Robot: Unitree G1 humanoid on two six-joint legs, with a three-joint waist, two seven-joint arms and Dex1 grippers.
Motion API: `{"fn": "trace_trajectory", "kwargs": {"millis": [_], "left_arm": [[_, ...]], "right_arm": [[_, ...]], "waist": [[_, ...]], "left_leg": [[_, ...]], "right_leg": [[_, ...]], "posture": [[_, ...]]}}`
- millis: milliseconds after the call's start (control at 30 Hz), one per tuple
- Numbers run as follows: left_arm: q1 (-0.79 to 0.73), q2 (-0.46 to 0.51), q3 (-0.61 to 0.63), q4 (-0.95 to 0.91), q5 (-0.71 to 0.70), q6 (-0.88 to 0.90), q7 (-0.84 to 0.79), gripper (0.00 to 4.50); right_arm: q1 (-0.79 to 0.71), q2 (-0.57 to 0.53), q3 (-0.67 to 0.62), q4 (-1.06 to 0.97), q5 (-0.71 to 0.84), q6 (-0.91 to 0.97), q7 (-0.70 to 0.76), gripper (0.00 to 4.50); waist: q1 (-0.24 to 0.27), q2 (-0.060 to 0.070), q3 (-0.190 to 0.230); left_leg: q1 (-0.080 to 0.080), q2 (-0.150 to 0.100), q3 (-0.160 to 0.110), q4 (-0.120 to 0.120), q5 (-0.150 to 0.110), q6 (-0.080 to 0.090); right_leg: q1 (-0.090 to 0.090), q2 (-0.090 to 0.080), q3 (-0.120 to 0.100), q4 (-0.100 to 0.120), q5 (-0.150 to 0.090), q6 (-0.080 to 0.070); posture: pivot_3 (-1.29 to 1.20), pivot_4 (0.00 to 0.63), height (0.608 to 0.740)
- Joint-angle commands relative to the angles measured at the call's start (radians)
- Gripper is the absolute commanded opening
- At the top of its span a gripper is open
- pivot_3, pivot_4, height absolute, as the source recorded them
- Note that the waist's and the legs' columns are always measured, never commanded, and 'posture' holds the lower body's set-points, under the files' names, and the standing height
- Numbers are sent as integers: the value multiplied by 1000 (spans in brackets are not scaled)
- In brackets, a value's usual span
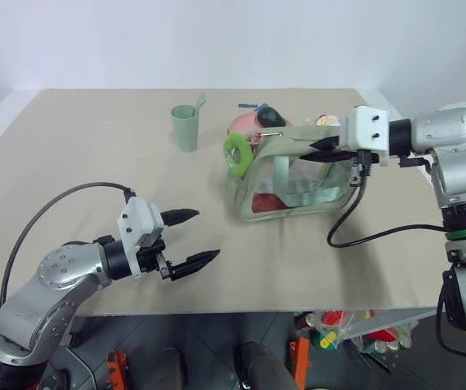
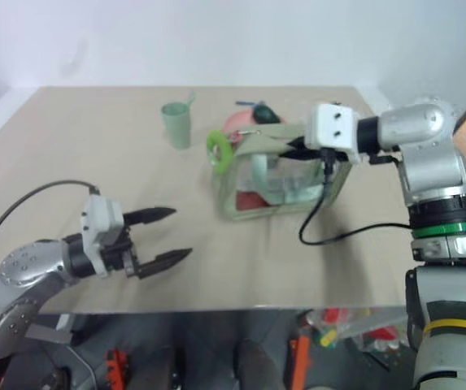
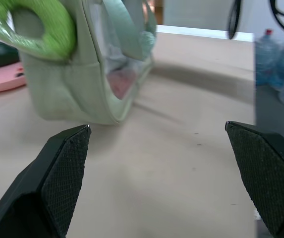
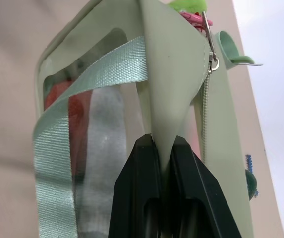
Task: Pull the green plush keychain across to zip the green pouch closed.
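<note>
On the tan table (image 1: 70,162), a bit right of center, sits the green pouch (image 1: 293,183), a boxy sage bag with clear side windows and webbing straps, and you can see something red through the plastic. Its top zipper looks open along most of its length, with the green plush keychain (image 1: 237,153) hanging off the pouch's left end, so the pull is sitting at that end. A small pink charm (image 4: 195,19) and a metal clip join it to the zipper, which you can make out in the right wrist view.

The right gripper (image 1: 324,149) comes in from the right side and its fingers are pinched tight on a flap of the pouch's top fabric at the right end, lifting it into a little peak.

The left gripper (image 1: 193,240) hovers over the table's near left part, well apart from the pouch, jaws spread wide and nothing between them. It's pointing toward the pouch.

Behind the pouch there's a pink plate (image 1: 242,123) with a dark item on it, and a pale green cup (image 1: 185,127) stands to the left of that.
</note>
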Motion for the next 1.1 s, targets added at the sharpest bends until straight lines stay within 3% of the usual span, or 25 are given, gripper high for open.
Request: {"fn": "trace_trajectory", "kwargs": {"millis": [33, 233, 533, 567, 633, 967, 1100], "left_arm": [[-14, -5, 25, 0, 3, -22, 7, 4500], [-17, -5, 25, 39, 17, -37, -8, 4500], [-9, -5, 7, 45, 43, -57, -19, 4500], [-7, -7, 7, 42, 42, -56, -17, 4500], [-6, -12, 13, 36, 33, -52, -10, 4500], [-32, -24, 45, 17, -40, -21, 16, 4500], [-54, -31, 44, 6, -58, -10, 34, 4500]], "right_arm": [[-24, 48, 34, -177, -47, 166, -76, 27], [-70, 231, 160, -343, -153, 435, -184, 27], [-98, 284, 210, -354, -202, 502, -233, 27], [-97, 291, 201, -355, -188, 538, -230, 558], [-98, 297, 174, -361, -158, 560, -227, 1000], [-83, 229, -62, -395, 75, 664, -211, 4473], [-92, 115, -194, -283, 147, 662, -208, 4473]], "waist": [[-2, 0, 0], [-3, 0, 0], [0, 0, 0], [0, 0, 0], [0, 0, 0], [0, 0, 0], [3, 0, 0]], "left_leg": [[-1, 0, 1, 0, 0, 0], [-3, 2, 0, 0, 0, 0], [-8, 0, 0, 1, 0, -1], [-8, 0, 0, 1, 0, -1], [-8, 0, 0, 1, 0, -1], [-9, 1, -2, 1, 0, -1], [-10, 0, -2, 2, 0, -1]], "right_leg": [[-2, 0, 0, 1, 0, 0], [-5, 2, 0, 2, 2, -1], [-7, 0, -1, 1, 1, 0], [-7, 0, -1, 1, 1, 0], [-7, 0, -1, 1, 1, 0], [-7, 0, -3, 1, 3, 4], [-7, 0, -3, 1, 3, 3]], "posture": [[0, 150, 740], [0, 150, 740], [0, 150, 740], [0, 150, 740], [0, 150, 740], [0, 150, 740], [0, 150, 740]]}}
